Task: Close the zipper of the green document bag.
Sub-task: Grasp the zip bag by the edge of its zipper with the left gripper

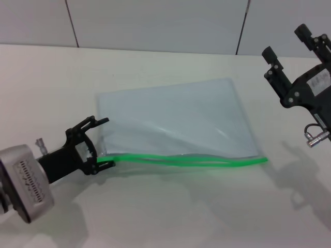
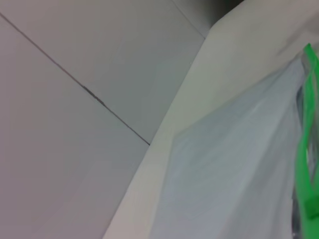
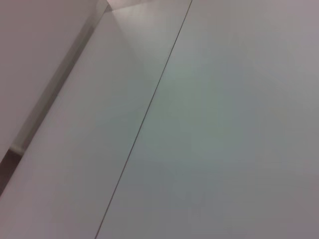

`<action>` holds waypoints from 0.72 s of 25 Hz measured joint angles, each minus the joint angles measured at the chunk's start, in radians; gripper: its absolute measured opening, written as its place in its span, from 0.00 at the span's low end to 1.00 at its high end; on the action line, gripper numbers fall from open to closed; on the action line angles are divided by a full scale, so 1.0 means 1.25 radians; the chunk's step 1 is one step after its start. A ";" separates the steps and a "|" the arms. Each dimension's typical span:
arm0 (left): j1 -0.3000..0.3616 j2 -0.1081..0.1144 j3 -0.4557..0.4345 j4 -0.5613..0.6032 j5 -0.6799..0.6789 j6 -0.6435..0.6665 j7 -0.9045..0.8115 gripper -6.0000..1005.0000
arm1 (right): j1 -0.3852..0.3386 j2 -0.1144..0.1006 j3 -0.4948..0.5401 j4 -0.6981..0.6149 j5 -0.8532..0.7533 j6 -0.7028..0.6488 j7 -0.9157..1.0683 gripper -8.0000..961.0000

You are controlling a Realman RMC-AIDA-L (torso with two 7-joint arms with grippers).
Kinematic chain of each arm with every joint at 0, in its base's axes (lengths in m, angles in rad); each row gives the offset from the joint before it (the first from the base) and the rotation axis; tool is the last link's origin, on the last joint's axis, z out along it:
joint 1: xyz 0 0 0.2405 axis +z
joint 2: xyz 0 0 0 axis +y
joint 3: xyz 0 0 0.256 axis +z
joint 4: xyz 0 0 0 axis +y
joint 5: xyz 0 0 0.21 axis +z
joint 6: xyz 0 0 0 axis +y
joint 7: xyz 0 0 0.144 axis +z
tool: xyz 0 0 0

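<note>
Left gripper [image 1: 98, 143] at 9 o'clock end of green document bag [image 1: 176, 116], fingers spread.
I judge the bag limp and slippery; I'd pinch the gaping zipper [image 1: 186, 159] end. Right gripper [image 1: 289, 62] idles at 2 o'clock, fingers apart, empty.

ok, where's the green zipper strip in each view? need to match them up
Head view: the zipper runs along the near edge of the green document bag, from the left hand toward the right.
Left wrist view: the zipper is a green band at the frame edge, beside the bag.
Right wrist view: not in it.
Shared landmark: the white table, also in the left wrist view.
</note>
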State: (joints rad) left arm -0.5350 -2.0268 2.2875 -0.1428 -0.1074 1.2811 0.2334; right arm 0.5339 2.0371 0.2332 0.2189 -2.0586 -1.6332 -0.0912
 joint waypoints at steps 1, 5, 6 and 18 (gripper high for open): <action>-0.005 0.000 0.000 0.006 0.000 -0.009 0.009 0.76 | 0.000 0.000 0.000 0.000 0.000 0.000 0.000 0.65; -0.019 0.000 0.000 0.017 -0.002 -0.039 0.022 0.75 | 0.002 0.000 0.000 0.002 -0.001 0.000 0.000 0.65; -0.022 0.000 0.000 0.021 -0.002 -0.051 0.023 0.75 | 0.002 0.000 0.000 0.003 -0.001 -0.001 0.000 0.65; -0.036 -0.002 0.008 0.068 0.006 -0.092 0.104 0.57 | 0.010 0.000 -0.018 0.005 -0.002 -0.002 0.002 0.64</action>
State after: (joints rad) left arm -0.5801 -2.0293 2.2973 -0.0579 -0.1002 1.1661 0.3636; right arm 0.5465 2.0371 0.2102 0.2252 -2.0606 -1.6357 -0.0892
